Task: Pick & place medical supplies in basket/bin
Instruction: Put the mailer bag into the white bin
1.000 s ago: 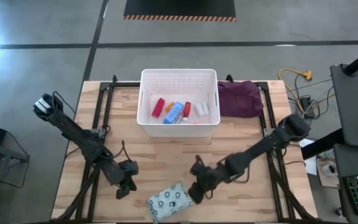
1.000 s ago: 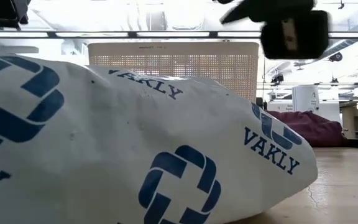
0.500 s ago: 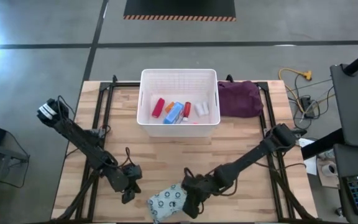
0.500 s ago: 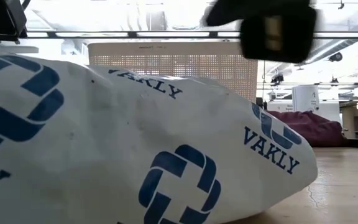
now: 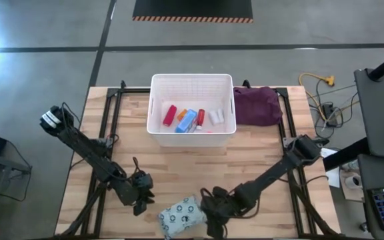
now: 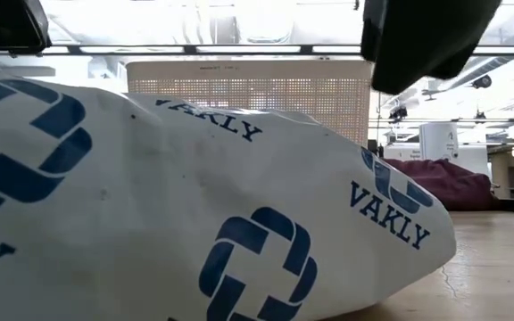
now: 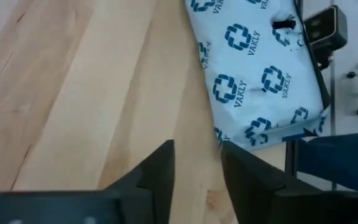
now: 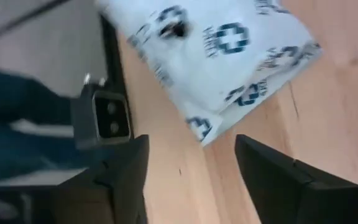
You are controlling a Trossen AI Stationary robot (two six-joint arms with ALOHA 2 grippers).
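Note:
The grey patterned pouch (image 5: 181, 215) lies flat on the table near its near edge and fills the low view (image 6: 194, 196). My right gripper (image 5: 212, 215) is open just to the pouch's right; in its wrist view the pouch (image 8: 210, 56) lies ahead of the fingers, apart from them. My left gripper (image 5: 141, 198) is open to the pouch's left, with the pouch (image 7: 253, 68) ahead of it. The white lattice basket (image 5: 192, 83) stands at the far middle and holds a red tube (image 5: 170, 115), the blue-white box (image 5: 186, 121) and small white items (image 5: 217, 117).
A purple cloth bundle (image 5: 255, 105) lies right of the basket. A small black camera (image 8: 101, 121) sits at the table's near edge beside the pouch. Bare wood lies between the basket and both grippers. Black frame rails (image 5: 115, 113) run along the table's left and right sides.
My right gripper has moved toward the table's near edge and down, ending beside the pouch's right end. My left gripper has shifted slightly toward the near edge and the pouch. The pouch has stayed where it was.

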